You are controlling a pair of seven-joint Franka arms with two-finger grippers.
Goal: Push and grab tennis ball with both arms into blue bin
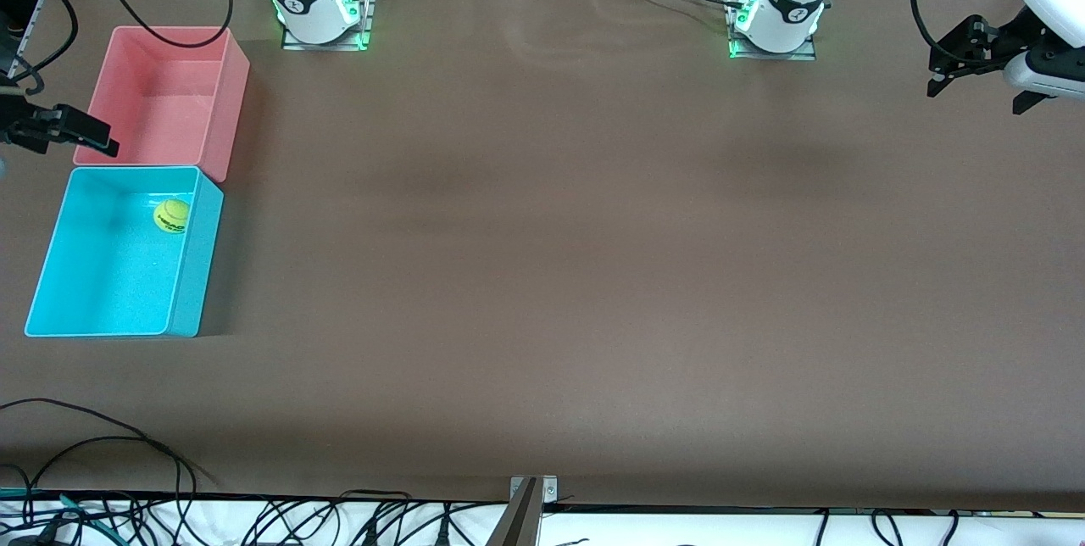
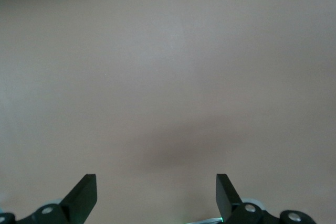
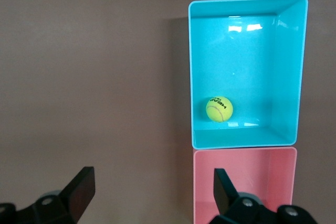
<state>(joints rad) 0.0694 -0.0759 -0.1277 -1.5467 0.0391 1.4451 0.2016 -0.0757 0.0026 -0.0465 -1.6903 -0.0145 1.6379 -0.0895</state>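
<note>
The right gripper (image 1: 63, 129) is cut off at the edge of the front view at the right arm's end of the table, beside the pink bin (image 1: 229, 97); only a dark clamp-like part of it shows there, and its finger spacing cannot be read from that view. The right wrist view resolves this: both fingers (image 3: 79, 192) stand spread wide apart with nothing between them. The left gripper (image 1: 975, 54) hangs over the left arm's end of the table, partly cropped by the frame edge in the front view; the left wrist view shows its fingers (image 2: 84, 192) equally released and empty above bare brown table (image 2: 168, 77). The tennis ball (image 1: 172, 215) lies inside the blue bin (image 1: 199, 275), in the corner nearest the pink bin and next to the wall toward the table's middle. In the front view the printed logo is a dark smear; in the right wrist view the tennis ball (image 3: 219, 109) shows the lettering more plainly. The right wrist view also shows the blue bin (image 3: 244, 140) and pink bin (image 3: 244, 153) touching wall to wall. The pink bin is cropped in that view.
</note>
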